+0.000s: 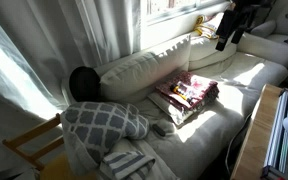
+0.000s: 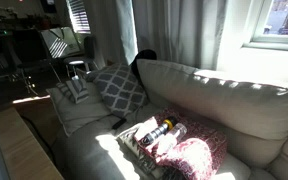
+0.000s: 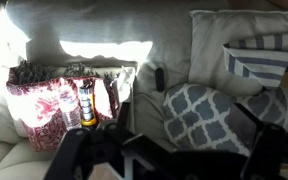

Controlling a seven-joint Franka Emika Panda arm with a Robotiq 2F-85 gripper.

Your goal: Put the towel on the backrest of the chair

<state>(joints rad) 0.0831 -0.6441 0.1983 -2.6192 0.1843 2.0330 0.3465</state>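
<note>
Nothing of the task is seen to be done yet. The towel [image 1: 129, 161] is found lying rumpled just beside the lattice pillow [image 1: 104, 122], on the side of the pillow away from the claw [image 1: 227, 30], and it is touched by nothing. The backrest of the chair [image 1: 144, 70] is seen running behind the pillow, and no cloth is laid over it. The claw is held high and well apart from the pillow, beyond the multicoloured bundle [image 1: 189, 95]. In the wrist view its fingers are spread wide and nothing is held between them. The approach to the towel, the grasp, the lift and the draping over the backrest are all judged to be left.
</note>
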